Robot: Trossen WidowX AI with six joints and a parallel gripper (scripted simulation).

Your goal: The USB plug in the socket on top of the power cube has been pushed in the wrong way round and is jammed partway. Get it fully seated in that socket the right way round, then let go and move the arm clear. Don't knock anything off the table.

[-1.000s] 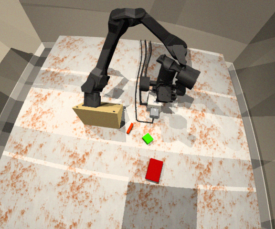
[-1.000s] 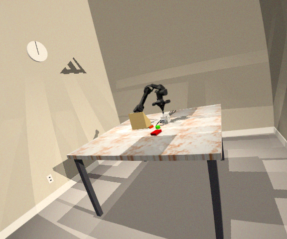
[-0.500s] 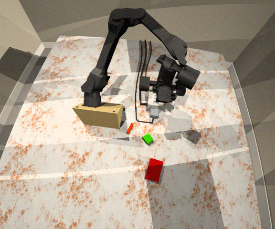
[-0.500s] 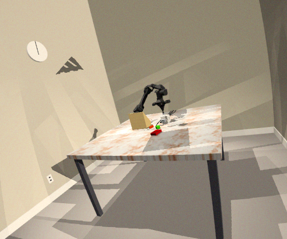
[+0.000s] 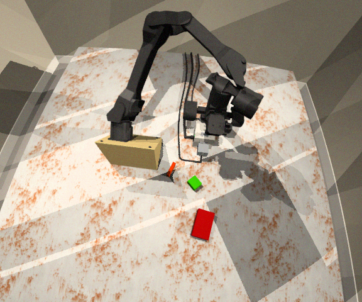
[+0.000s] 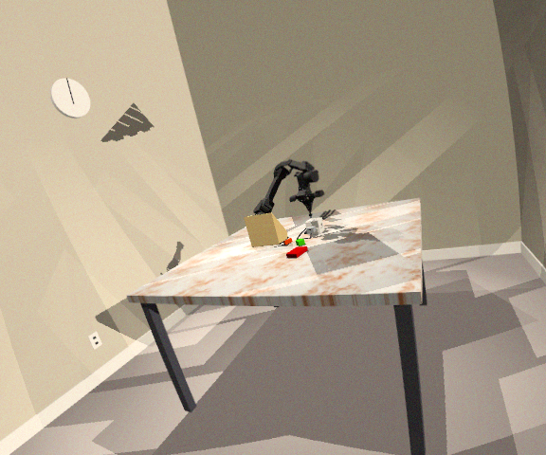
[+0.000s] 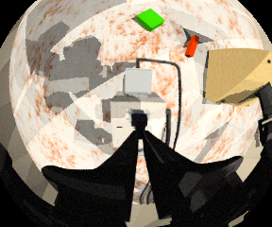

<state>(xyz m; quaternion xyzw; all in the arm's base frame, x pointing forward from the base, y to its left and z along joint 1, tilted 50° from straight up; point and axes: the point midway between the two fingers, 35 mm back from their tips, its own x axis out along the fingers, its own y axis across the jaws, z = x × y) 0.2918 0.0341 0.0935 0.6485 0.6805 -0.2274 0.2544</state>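
Note:
The white power cube point(image 7: 120, 113) point(image 5: 197, 140) point(image 6: 315, 224) stands on the table near the middle. My gripper point(image 7: 140, 135) point(image 6: 308, 213) points straight down over the cube's top and is shut on the small dark USB plug point(image 7: 138, 116). The plug sits right over the cube's top face; I cannot tell how deep it is in the socket. In the top view the wrist hides the fingertips and the plug. A grey plug block point(image 7: 138, 79) point(image 5: 203, 148) with a cable sits against the cube's near side.
Black cables point(image 5: 178, 129) point(image 7: 177, 89) run from the cube toward the table's back. The arm's tan base block point(image 5: 132, 152) point(image 7: 237, 76) stands to the left. An orange stick point(image 5: 171, 168), a green cube point(image 5: 194, 182) and a flat red block point(image 5: 203, 223) lie in front.

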